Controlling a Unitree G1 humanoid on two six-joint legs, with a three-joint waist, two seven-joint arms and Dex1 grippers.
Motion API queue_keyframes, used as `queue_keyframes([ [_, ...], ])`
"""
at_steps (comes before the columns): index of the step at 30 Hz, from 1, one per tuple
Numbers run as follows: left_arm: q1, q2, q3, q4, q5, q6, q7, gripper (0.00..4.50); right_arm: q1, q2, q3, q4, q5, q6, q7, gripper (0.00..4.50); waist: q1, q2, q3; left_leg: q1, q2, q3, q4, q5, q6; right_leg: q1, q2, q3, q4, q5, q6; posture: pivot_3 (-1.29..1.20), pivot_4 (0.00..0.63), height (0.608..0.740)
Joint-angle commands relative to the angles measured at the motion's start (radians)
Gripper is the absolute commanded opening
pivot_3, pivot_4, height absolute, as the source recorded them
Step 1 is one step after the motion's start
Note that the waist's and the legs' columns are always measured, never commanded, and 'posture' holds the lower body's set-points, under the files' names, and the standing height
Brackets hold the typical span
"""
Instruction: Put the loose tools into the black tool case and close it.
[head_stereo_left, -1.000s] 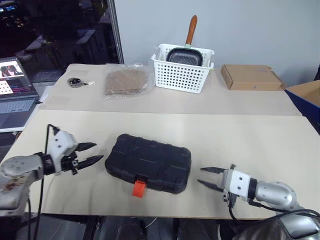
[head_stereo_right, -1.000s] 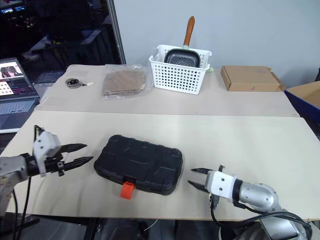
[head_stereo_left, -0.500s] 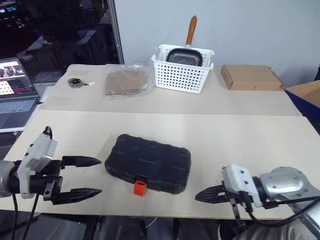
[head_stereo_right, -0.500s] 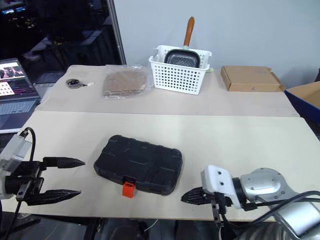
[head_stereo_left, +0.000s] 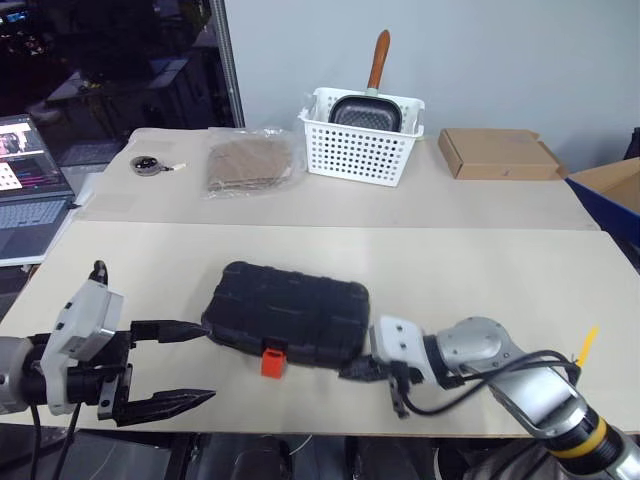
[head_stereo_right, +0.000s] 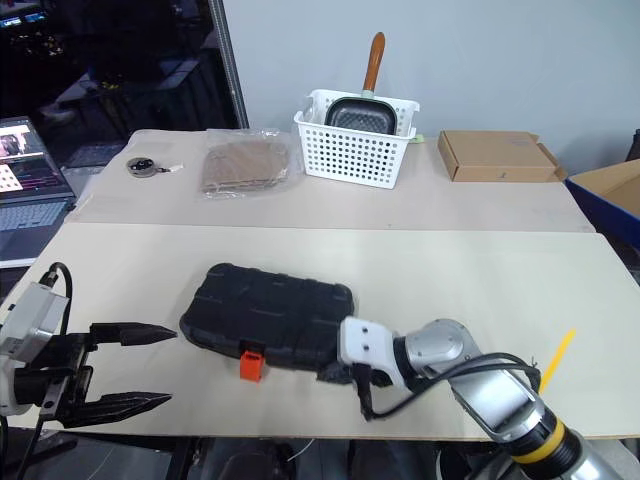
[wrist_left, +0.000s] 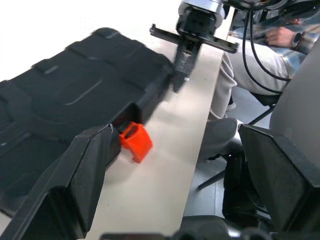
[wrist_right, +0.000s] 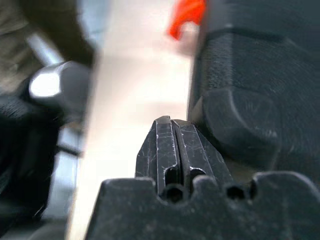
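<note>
I see a big tan table (head_stereo_left: 480, 270) with a second table (head_stereo_left: 300, 195) pushed against its far side. The black tool case (head_stereo_left: 285, 310) lies flat and shut on the near part of the big table, a little left of the middle, with its small orange latch (head_stereo_left: 271, 362) sticking out toward me on the near edge. My left gripper (head_stereo_left: 175, 365) hangs just left of the case at the near left corner of the table, and its two black fingers (head_stereo_left: 165, 403) are spread wide apart with nothing between them. The far finger tip is very close to the left end of the case, but I cannot tell if it touches. My right gripper (head_stereo_left: 355, 372) is at the near right corner of the case, and its fingers are pressed tight together with nothing in them. Their tip sits right at the case's edge. On the far table I see a white basket (head_stereo_left: 362, 137) with a dark pan (head_stereo_left: 368, 108) in it, a flat brown box (head_stereo_left: 500, 154) to the right, a clear bag (head_stereo_left: 250, 163) and a small round tape measure (head_stereo_left: 148, 164) to the left. A laptop (head_stereo_left: 28, 185) sits off the far left.
</note>
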Motion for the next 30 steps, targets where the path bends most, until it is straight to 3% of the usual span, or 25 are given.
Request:
queue_keyframes([
  [1, -0.007, -0.002, 0.017, -0.007, -0.011, -0.004, 0.025, 4.33, -0.079, 0.079, -0.098, 0.02, 0.007, 0.141, -0.147, 0.11, 0.001, 0.0, 0.0, 0.001, 0.0, 0.0, 0.0, 0.0, -0.001, 0.001, 0.0, 0.0, 0.0, 0.0, 0.001, 0.0, 0.15, 0.74],
  [9, -0.094, -0.006, -0.081, 0.059, 0.059, -0.049, 0.114, 4.33, -0.264, 0.275, -0.022, 0.282, -0.141, 0.149, -0.364, 0.11, -0.009, 0.0, 0.0, 0.001, 0.0, 0.001, -0.001, 0.001, 0.0, -0.001, 0.001, 0.0, 0.001, 0.004, -0.005, 0.0, 0.15, 0.74],
  [13, -0.214, -0.011, -0.191, 0.1, 0.082, -0.065, 0.17, 4.33, -0.346, 0.377, 0.002, 0.463, -0.203, 0.098, -0.435, 0.11, -0.016, 0.0, 0.0, 0.001, 0.0, 0.001, -0.001, 0.001, 0.0, -0.001, 0.002, 0.001, 0.003, 0.005, -0.002, 0.0, 0.15, 0.74],
  [18, -0.337, -0.022, -0.317, 0.148, 0.116, -0.068, 0.215, 4.33, -0.319, 0.352, -0.058, 0.401, -0.132, 0.099, -0.343, 0.11, -0.015, 0.0, 0.0, 0.001, -0.001, 0.001, -0.001, 0.001, 0.0, -0.001, 0.001, 0.001, 0.006, 0.005, 0.001, 0.0, 0.15, 0.74],
  [23, -0.425, -0.06, -0.465, 0.286, 0.243, -0.146, 0.224, 4.33, -0.22, 0.273, -0.095, 0.184, 0.018, 0.221, -0.214, 1.54, -0.002, 0.001, 0.0, -0.005, -0.001, 0.0, -0.001, -0.001, 0.0, -0.006, 0.001, 0.001, 0.007, 0.004, 0.001, 0.0, 0.15, 0.74],
  [28, -0.454, -0.089, -0.553, 0.397, 0.325, -0.212, 0.193, 4.33, -0.2, 0.343, -0.033, 0.202, 0.002, 0.286, -0.3, 3.37, -0.013, 0.0, 0.0, -0.009, -0.001, 0.001, -0.001, -0.001, 0.0, -0.012, 0.002, 0.002, 0.009, 0.004, 0.001, 0.0, 0.15, 0.74],
  [29, -0.457, -0.091, -0.565, 0.412, 0.337, -0.224, 0.188, 4.33, -0.202, 0.362, -0.026, 0.222, -0.004, 0.297, -0.319, 3.46, -0.013, 0.0, 0.0, -0.009, -0.001, 0.001, -0.001, -0.001, 0.0, -0.012, 0.002, 0.002, 0.009, 0.004, 0.001, 0.0, 0.15, 0.74],
  [30, -0.459, -0.093, -0.575, 0.424, 0.348, -0.234, 0.182, 4.33, -0.203, 0.376, -0.02, 0.235, -0.007, 0.303, -0.332, 3.9, -0.012, 0.0, 0.0, -0.009, -0.001, 0.001, -0.001, -0.001, 0.0, -0.012, 0.002, 0.002, 0.009, 0.004, 0.001, 0.0, 0.15, 0.74],
])
